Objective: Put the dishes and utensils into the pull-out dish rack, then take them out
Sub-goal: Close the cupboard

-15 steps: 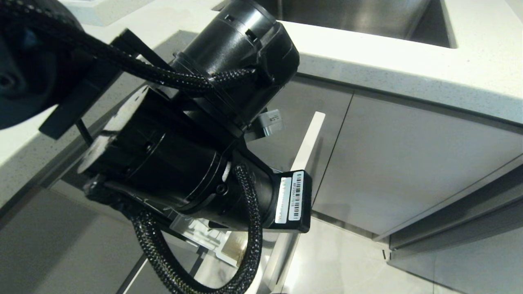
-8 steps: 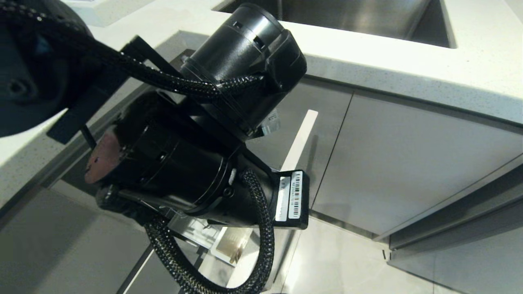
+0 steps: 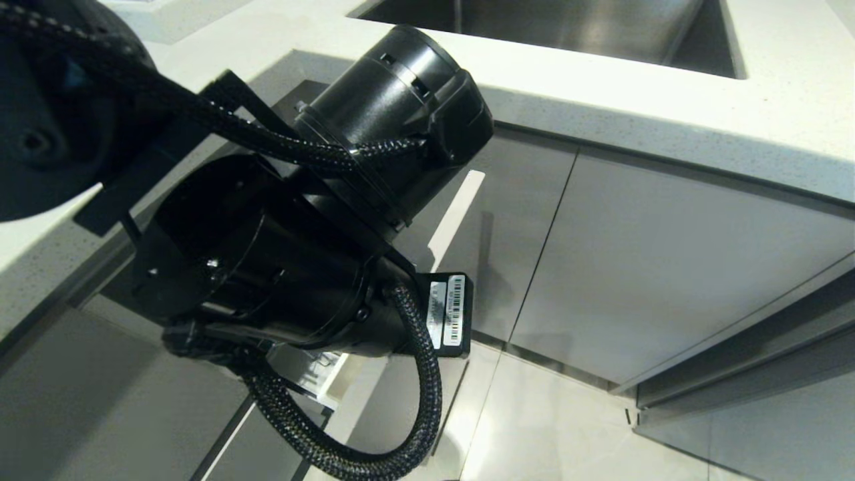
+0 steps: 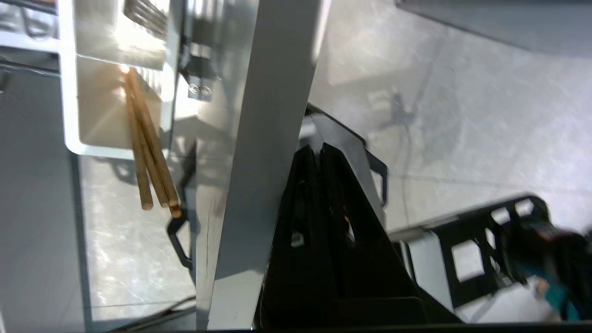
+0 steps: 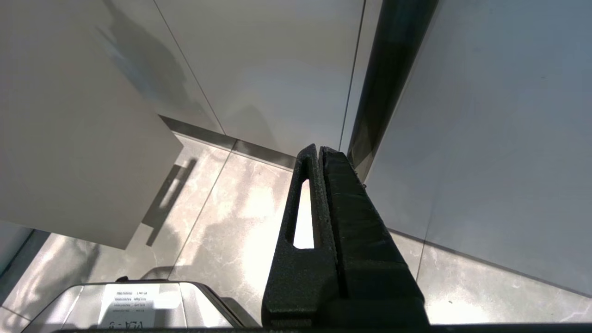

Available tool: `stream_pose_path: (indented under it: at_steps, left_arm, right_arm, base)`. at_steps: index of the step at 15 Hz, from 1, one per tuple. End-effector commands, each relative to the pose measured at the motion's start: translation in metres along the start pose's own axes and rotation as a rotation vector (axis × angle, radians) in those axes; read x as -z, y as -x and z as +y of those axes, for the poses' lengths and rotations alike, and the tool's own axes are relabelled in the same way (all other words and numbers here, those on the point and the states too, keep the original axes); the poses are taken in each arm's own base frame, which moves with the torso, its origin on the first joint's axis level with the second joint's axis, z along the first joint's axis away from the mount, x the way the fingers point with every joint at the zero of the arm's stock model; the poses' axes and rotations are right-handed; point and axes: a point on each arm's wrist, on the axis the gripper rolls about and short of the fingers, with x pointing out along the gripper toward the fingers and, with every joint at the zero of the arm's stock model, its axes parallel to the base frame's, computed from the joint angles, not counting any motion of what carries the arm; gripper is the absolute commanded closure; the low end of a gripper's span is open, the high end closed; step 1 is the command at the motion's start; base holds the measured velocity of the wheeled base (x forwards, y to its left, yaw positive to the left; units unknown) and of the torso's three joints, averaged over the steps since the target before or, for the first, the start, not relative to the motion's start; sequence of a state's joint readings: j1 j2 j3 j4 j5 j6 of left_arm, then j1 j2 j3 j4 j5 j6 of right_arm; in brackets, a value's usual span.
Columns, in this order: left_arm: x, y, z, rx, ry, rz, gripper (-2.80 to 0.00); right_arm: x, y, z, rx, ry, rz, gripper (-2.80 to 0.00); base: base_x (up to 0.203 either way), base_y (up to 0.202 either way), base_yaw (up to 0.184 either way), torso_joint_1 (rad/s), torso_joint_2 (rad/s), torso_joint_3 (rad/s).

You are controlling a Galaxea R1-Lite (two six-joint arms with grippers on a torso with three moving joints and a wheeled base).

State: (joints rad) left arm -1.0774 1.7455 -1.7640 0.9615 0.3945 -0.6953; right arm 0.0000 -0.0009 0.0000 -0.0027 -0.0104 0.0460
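Your left arm fills the left of the head view, hiding its fingers. Behind it you see the pull-out dish rack's grey front, under the white table with its sink.

White speckled stone countertop running across top of head view, stainless steel sink basin sitting recessed in it. Flat matte grey cabinet doors standing below, thin dark seams dividing them. Pale glossy marbled floor tiles reflecting bright light patches, shadows falling across grey panels.
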Motion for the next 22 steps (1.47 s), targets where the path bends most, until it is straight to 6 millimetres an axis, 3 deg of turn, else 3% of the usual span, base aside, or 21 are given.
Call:
stream_pose_path:
  at_steps: [1, 7, 17, 22]
  left_arm:
    - [-0.001, -0.003, 0.003, -0.056, 0.005, -0.027, 0.00]
    - [-0.008, -0.017, 0.016, -0.204, 0.015, -0.082, 0.00]
    - [-0.021, -0.020, 0.038, -0.411, 0.060, -0.207, 0.00]
    - [-0.030, -0.019, 0.058, -0.506, 0.083, -0.239, 0.00]
  right_arm:
    - [0.000, 0.000, 0.000, 0.000, 0.000, 0.000, 0.00]
    - [0.000, 0.000, 0.000, 0.000, 0.000, 0.000, 0.00]
    - [0.000, 0.000, 0.000, 0.000, 0.000, 0.000, 0.00]
    - [0.000, 0.000, 0.000, 0.000, 0.000, 0.000, 0.00]
  base:
    - [0.000, 0.000, 0.000, 0.000, 0.00, 0.000]
    - [0.000, 0.000, 0.000, 0.000, 0.00, 0.000]
    - [0.000, 0.000, 0.000, 0.000, 0.00, 0.000]
    - [0.000, 0.000, 0.000, 0.000, 0.00, 0.000]
